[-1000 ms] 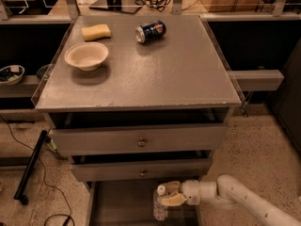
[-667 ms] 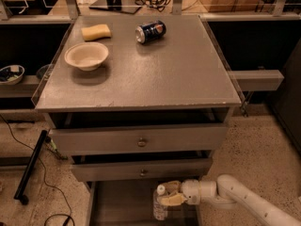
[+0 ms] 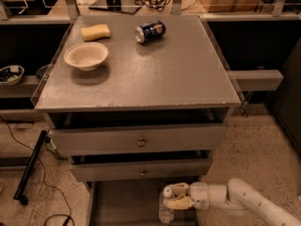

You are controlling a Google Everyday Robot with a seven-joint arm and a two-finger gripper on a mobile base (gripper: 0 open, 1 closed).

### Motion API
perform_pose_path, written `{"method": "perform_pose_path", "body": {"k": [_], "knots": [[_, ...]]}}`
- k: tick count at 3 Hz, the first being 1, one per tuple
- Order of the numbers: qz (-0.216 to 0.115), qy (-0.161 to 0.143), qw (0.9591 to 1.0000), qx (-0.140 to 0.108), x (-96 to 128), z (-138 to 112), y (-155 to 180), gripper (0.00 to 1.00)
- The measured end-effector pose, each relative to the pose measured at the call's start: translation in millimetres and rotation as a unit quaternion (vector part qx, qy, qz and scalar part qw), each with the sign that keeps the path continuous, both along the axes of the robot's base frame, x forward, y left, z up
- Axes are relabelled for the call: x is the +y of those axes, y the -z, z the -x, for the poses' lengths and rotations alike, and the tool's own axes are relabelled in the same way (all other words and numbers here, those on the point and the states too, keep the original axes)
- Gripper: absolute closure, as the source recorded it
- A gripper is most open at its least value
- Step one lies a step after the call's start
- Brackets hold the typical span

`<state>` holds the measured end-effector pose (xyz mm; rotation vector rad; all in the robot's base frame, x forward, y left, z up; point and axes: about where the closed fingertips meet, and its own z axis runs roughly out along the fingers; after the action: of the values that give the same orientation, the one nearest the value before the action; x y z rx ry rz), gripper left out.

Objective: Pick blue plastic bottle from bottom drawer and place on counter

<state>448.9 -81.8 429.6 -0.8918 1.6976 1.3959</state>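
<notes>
speckled grey counter (image 3: 178,69) carries a bowl (image 3: 86,55), a sponge (image 3: 95,32) and a soda can (image 3: 150,31). the blue plastic bottle (image 3: 165,210) stands upright low down in the open bottom drawer (image 3: 122,204), towards its right side. the hand (image 3: 175,196) sits at the bottle's neck, as it did a second ago; nothing has visibly shifted. whether it is clamped or apart i cannot tell. likely the grasp is settling, with the lift not yet begun.
</notes>
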Motion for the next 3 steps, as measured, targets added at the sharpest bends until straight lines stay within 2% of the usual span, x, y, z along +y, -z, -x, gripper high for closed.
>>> {"method": "perform_pose_path", "body": {"k": [1, 2, 3], "knots": [[0.004, 0.012, 0.9999, -0.009, -11.3, 11.1, -19.2, 1.0], [0.005, 0.027, 0.999, -0.034, -24.0, 21.5, -50.4, 1.0], [0.006, 0.029, 0.9989, -0.035, -24.5, 18.7, -54.7, 1.0]]}}
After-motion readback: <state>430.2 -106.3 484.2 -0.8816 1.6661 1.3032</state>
